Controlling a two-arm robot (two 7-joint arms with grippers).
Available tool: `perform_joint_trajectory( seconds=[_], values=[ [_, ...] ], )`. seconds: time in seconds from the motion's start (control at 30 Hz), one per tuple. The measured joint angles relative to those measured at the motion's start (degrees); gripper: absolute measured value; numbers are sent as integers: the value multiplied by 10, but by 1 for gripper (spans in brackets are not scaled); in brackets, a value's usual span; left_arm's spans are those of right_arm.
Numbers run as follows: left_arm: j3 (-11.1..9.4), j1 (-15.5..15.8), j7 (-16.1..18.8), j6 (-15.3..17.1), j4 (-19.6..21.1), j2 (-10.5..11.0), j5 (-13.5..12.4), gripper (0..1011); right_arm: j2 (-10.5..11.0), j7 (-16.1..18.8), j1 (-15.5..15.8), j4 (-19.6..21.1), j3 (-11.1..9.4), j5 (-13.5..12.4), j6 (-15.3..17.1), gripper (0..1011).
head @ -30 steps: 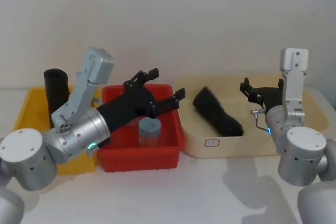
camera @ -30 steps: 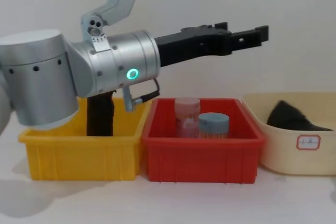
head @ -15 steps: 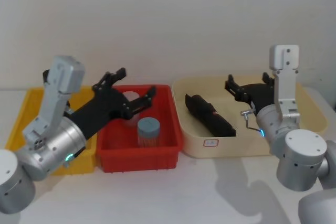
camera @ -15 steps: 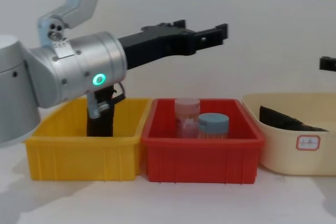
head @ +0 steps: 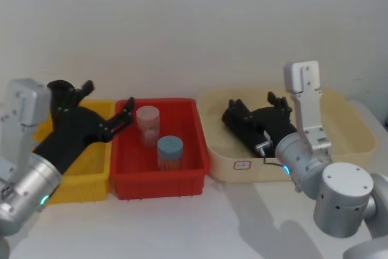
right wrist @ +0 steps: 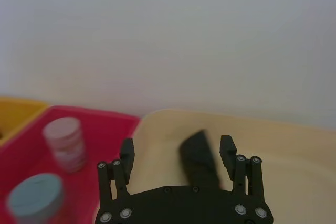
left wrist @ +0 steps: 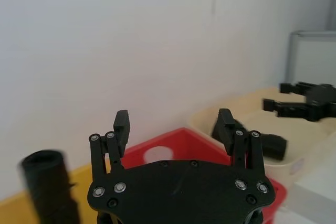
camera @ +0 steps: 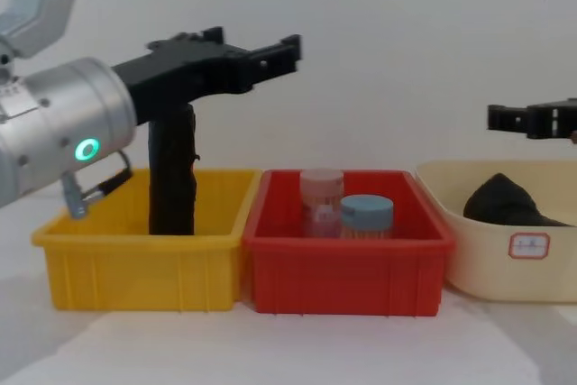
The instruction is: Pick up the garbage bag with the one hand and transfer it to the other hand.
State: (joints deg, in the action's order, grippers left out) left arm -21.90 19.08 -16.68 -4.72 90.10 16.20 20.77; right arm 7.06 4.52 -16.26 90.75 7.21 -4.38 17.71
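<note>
Step in hand: approach for the pick; nothing is held yet. The garbage bag stands upright at the back of the yellow bin, its top well above the bin wall. I cannot make out a label on it. The left gripper is high over that bin with its jaws spread wide and empty. The right gripper is over the cream tray, jaws also spread and empty. Next move, as I judge it: swing the left gripper so the bag's upper part sits between its fingers, close, and lift straight up clear of the bin wall. Then carry it toward the middle, over the red bin, where the right gripper must come to meet it. View notes: in the chest view the left gripper crosses in front of the bag's top, so contact cannot be told there. The left wrist view settles it, since the bag sits off to one side of the fingers, not between them. The head view hides most of the bag behind the left gripper. The right wrist view shows a second black roll lying in line with the right gripper's gap. The chest view shows that gripper well above this roll, apart from it.
</note>
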Motion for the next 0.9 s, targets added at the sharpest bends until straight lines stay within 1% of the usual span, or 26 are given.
perform_joint_trajectory(
  seconds=[0.03,0.13,0.27,0.3,0.33,0.4,0.43,0.53,0.6,0.83,0.9],
  values=[
    [3,-5,6,-3,4,1,-2,1001,2,9,4,6,4,-2,3,1001],
    [20,-30,29,-13,25,7,-11,1001,5,25,13,18,14,-5,7,1001],
    [33,-49,47,-23,39,11,-17,1001,11,46,23,32,27,-10,13,1001],
    [39,-57,53,-28,45,13,-20,1002,14,54,27,37,33,-12,15,1001],
    [41,-60,56,-30,47,14,-21,1001,14,54,27,37,33,-12,15,1001],
    [46,-67,62,-33,53,15,-23,1002,18,70,32,45,44,-15,19,1002],
    [48,-70,65,-35,55,16,-24,1002,18,70,32,45,44,-15,19,1002],
    [55,-80,73,-40,62,18,-27,1001,23,89,38,54,62,-18,24,1001],
    [60,-86,78,-43,67,19,-29,1001,25,96,39,55,67,-19,26,1001],
    [69,-100,90,-51,78,22,-33,1001,29,121,40,52,100,-20,38,1001],
    [71,-103,92,-52,79,22,-34,1002,29,123,39,47,106,-20,40,1001]
  ],
)
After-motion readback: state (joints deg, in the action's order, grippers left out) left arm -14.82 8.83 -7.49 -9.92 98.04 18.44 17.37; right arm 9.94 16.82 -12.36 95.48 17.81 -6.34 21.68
